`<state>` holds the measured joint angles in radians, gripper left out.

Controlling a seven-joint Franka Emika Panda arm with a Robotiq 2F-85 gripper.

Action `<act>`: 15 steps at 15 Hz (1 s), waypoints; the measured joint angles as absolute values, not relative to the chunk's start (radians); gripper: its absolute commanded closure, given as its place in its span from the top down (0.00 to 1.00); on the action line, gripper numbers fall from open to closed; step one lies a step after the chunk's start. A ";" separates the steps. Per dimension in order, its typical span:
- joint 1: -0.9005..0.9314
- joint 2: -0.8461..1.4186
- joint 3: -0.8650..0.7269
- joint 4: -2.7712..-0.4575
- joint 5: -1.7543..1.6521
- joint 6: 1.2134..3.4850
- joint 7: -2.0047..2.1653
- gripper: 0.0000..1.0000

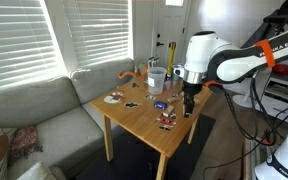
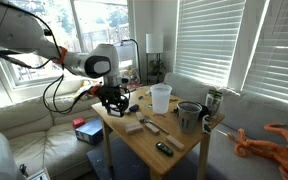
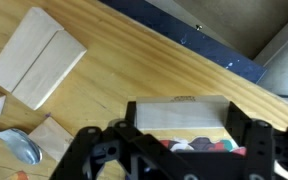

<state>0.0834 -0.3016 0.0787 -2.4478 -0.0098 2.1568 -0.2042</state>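
In an exterior view the fingers (image 1: 189, 108) point down over the table (image 1: 144, 128), close to the table edge nearest the arm. One clear cup (image 1: 155, 78) stands toward the table's far end. What sits between the fingers is too small to tell here.

In an exterior view the fingers (image 2: 113, 106) hang over the table (image 2: 184, 140) at the corner nearest the arm. Further along the table stand one clear cup (image 2: 160, 98), one metal mug (image 2: 189, 116) and one can (image 2: 214, 101).

In the wrist view one wooden block (image 3: 174, 112) lies flat just above the table (image 3: 134, 70). Its long axis runs straight across from finger to finger, at a slant to the table's edge. The fingers (image 3: 246, 135) are partly closed and clamp the block's two ends. Two pale blocks (image 3: 34, 55) lie side by side toward the table's middle, and one spoon (image 3: 19, 146) lies near them.
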 measured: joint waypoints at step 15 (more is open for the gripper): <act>0.082 -0.228 0.083 -2.430 0.001 2.240 0.087 0.59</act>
